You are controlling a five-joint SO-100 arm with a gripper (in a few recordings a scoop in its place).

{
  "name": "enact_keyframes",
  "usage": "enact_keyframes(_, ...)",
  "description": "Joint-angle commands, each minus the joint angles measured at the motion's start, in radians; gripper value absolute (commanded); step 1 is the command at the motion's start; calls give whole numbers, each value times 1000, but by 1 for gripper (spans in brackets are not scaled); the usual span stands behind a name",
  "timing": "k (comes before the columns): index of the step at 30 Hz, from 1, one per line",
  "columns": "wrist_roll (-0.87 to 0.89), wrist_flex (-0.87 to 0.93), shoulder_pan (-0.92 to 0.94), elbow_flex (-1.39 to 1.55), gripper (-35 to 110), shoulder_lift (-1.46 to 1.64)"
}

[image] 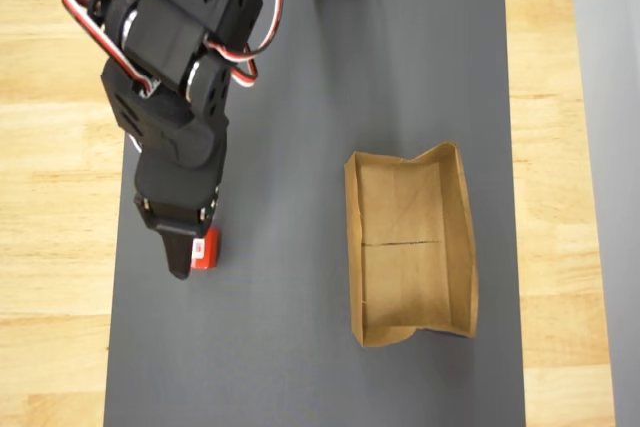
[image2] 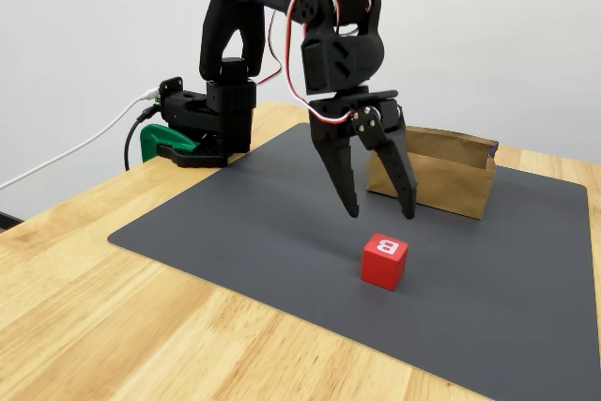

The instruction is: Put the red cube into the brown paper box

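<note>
The red cube (image2: 384,260) rests on the dark mat with a white B on its top face. From overhead only a sliver of the cube (image: 205,249) shows beside the finger. My black gripper (image2: 379,214) hangs open just above and behind the cube, nothing between its fingers (image2: 342,180). In the overhead view the gripper (image: 186,257) covers most of the cube. The brown paper box (image: 460,247) lies to the right on the mat, nothing inside it, with a crease across its floor. In the fixed view the box (image2: 441,180) stands behind the gripper.
A dark grey mat (image: 300,347) covers the wooden table (image: 50,247). The arm's base (image2: 202,124) with a green clamp (image2: 161,141) sits at the table's back left, cables trailing off it.
</note>
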Motion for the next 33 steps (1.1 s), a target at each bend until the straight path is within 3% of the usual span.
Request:
enact_keyframes(1,-21,21,3,-55,29,-12)
enact_keyframes(33,-98,123,29,-370,26,-313)
